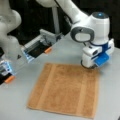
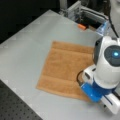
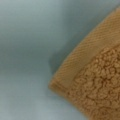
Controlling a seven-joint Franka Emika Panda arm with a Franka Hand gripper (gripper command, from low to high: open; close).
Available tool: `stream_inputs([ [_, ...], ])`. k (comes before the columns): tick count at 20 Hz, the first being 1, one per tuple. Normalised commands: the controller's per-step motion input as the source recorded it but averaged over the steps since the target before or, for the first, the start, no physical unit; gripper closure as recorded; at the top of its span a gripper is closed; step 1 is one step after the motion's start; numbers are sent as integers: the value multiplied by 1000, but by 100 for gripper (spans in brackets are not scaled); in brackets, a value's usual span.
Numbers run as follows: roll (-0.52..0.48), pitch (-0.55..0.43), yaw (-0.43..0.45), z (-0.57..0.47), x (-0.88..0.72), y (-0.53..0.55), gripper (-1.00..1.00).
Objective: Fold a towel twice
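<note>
Towel [image 1: 63,91] lies flat, unfolded on the table [image 1: 67,51] — gripper [image 1: 88,66] at 1 corner; fingers' state unclear.

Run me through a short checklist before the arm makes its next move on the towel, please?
1. Towel lies flat and unfolded on the table: ok.
2. Gripper sits low at the towel's corner, at a front view's top right: ok.
3. Wrist view shows that corner's hem on the table: ok.
4. Fingers closed on the cloth: cannot tell, they are hidden.
5. Orange-tipped equipment stands apart from the towel: ok.
</note>
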Motion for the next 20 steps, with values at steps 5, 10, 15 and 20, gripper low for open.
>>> stream_inputs([
  [5,-285,77,-147,-64,29,143,-100],
  [10,-278,3,-65,-139,131,131,-100],
  [15,-285,-80,27,-165,247,33,-100],
  [20,-289,-96,78,-83,177,71,-100],
])
